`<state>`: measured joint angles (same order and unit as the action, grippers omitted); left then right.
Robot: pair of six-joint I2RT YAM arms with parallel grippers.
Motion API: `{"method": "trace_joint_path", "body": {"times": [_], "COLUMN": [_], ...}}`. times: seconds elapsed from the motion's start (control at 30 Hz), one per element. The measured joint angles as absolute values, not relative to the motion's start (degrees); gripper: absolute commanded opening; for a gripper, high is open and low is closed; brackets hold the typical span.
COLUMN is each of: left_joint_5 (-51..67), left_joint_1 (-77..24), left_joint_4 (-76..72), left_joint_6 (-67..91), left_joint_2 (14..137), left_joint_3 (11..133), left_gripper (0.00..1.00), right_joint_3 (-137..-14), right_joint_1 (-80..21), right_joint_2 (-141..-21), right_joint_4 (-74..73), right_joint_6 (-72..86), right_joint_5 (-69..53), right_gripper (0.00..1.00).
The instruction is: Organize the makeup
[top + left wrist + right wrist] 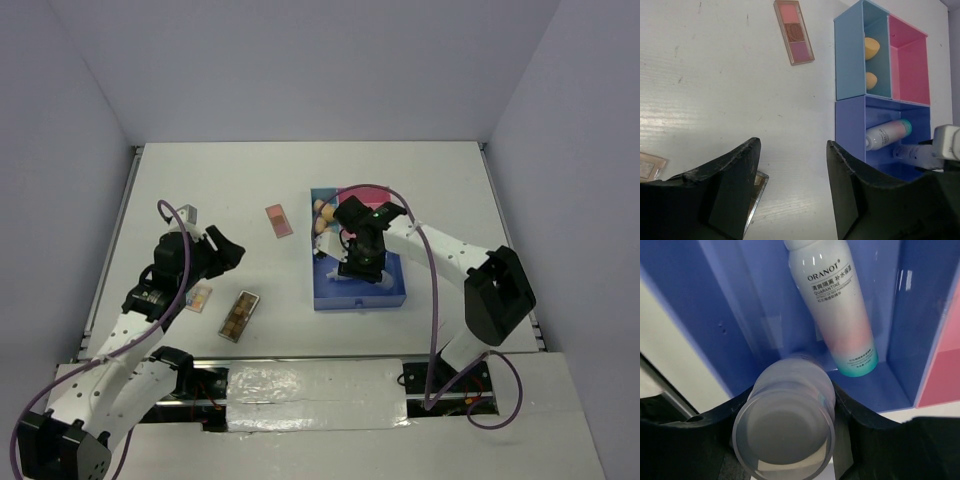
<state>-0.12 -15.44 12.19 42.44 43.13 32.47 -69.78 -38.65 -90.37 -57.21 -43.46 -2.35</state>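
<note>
My right gripper [790, 412] is shut on the slim white tube [784, 432], seen end-on, and holds it in the tray's dark blue compartment [705, 325] beside the white-teal-pink bottle [835, 305] that lies there. In the top view the right gripper [352, 262] is over the tray [360, 299]. My left gripper [793, 150] is open and empty above the table, left of the tray [850, 125]. The brown palette [759, 187] lies partly under its left finger. Beige sponges [871, 48] sit in the light blue compartment. The pink palette [794, 32] lies on the table.
A pale palette [200, 297] lies by the left arm, next to the brown palette [239, 315]. The pink palette [279, 220] is left of the tray. The tray's pink compartment [910, 60] holds nothing visible. Walls ring the white table.
</note>
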Motion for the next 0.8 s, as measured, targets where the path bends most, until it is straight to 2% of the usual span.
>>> {"method": "trace_joint_path", "body": {"times": [0.13, 0.17, 0.2, 0.37, 0.47, 0.5, 0.6, 0.63, 0.73, 0.8], "left_joint_5": [-0.4, -0.4, -0.4, -0.2, 0.5, 0.8, 2.2, 2.7, 4.4, 5.5], "left_joint_1": [-15.4, -15.4, -15.4, -15.4, -15.4, -15.4, -15.4, -15.4, -15.4, -15.4], "left_joint_4": [12.8, 12.9, 13.0, 11.8, 11.0, 10.7, 9.9, 9.7, 8.9, 8.3], "left_joint_6": [42.4, 42.4, 42.4, 42.4, 42.3, 42.2, 41.9, 41.7, 40.2, 39.0], "left_joint_2": [43.1, 43.1, 43.1, 45.0, 47.9, 48.9, 52.9, 54.4, 60.9, 66.0], "left_joint_3": [32.5, 32.5, 32.5, 32.5, 32.5, 32.5, 33.6, 34.4, 39.4, 43.7], "left_gripper": [0.69, 0.69, 0.69, 0.69, 0.63, 0.50, 0.25, 0.23, 0.26, 0.49], "right_joint_3": [-69.3, -69.3, -69.3, -69.4, -69.5, -69.5, -69.9, -70.4, -74.2, -78.7], "right_joint_1": [-39.6, -39.7, -39.8, -40.1, -40.1, -40.1, -39.6, -39.0, -33.5, -26.8], "right_joint_2": [-92.6, -92.8, -92.8, -92.7, -91.8, -91.0, -86.8, -85.2, -80.8, -80.3], "right_joint_4": [-56.3, -56.2, -56.1, -56.1, -56.1, -56.1, -55.0, -54.3, -51.3, -50.3], "right_joint_6": [-43.1, -42.9, -42.8, -42.6, -42.6, -42.6, -42.3, -42.0, -39.4, -37.4], "right_joint_5": [1.9, 2.6, 3.1, 4.3, 4.3, 4.2, 4.1, 3.7, -0.6, -6.2], "right_gripper": [0.60, 0.71, 0.99, 1.00, 1.00, 1.00, 1.00, 1.00, 1.00, 0.83]}}
